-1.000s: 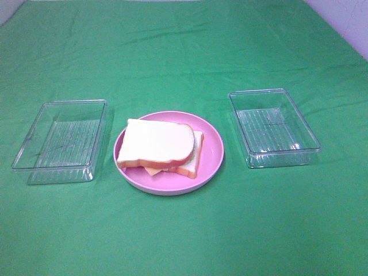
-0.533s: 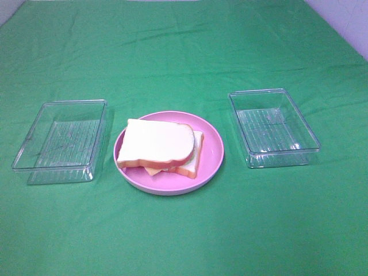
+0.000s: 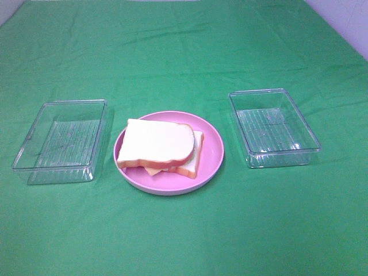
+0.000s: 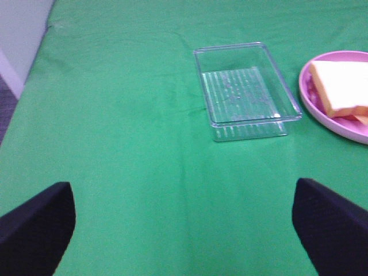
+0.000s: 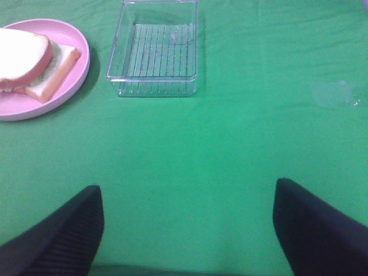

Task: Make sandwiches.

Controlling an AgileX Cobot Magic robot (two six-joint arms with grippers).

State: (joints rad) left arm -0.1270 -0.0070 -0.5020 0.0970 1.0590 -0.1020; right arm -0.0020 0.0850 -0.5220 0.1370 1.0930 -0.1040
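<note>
My sandwich [image 3: 161, 147] sits on the pink plate [image 3: 211, 150] in the middle of the green cloth [image 3: 184, 52], its top slice of white bread with an orange-brown crust lying a little askew over the slice beneath, and a sliver of yellow cheese [image 3: 154, 171] peeking out at the near edge. From my right wrist I can also see a pale green layer between the slices. A clear tray [image 3: 60, 141] stands just beside the plate on the left and another clear tray [image 3: 273, 126] stands near it on the right; both have ribbed floors and nothing in them. My left gripper [image 4: 184, 227] hangs over bare cloth with its two dark fingers [image 4: 34, 227] spread wide apart, holding nothing, the left tray and the rim of the plate ahead of it. My right gripper [image 5: 187, 227] is likewise over bare cloth, fingers [image 5: 319, 227] spread wide and pinching nothing, with the right tray and the plate ahead of it. Neither gripper touches the sandwich, the plate or a tray, and neither arm shows in the high view.
</note>
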